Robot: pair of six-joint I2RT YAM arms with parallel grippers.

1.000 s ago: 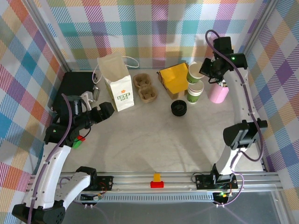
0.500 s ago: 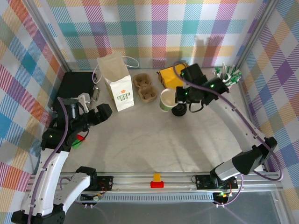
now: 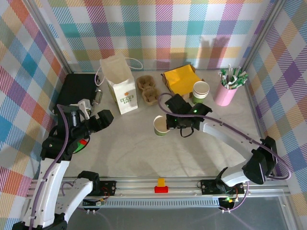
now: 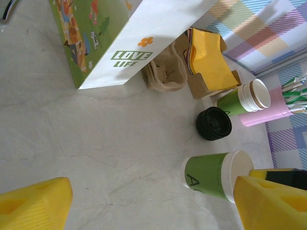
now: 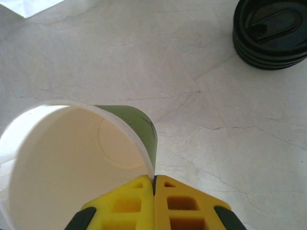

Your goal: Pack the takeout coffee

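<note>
Takeout cup (image 3: 161, 126) is green-bodied, cream-rimmed, open-topped and empty.

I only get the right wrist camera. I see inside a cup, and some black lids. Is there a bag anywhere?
Observer: Yes, a white paper bag stands upright, farther back and left of the paper cup in your grip.
Operator: Are there more cups?
Observer: A stack of cups stands beside the yellow napkins at the back.
Operator: What's the other arm doing?
Observer: The left gripper is open and empty.
</note>
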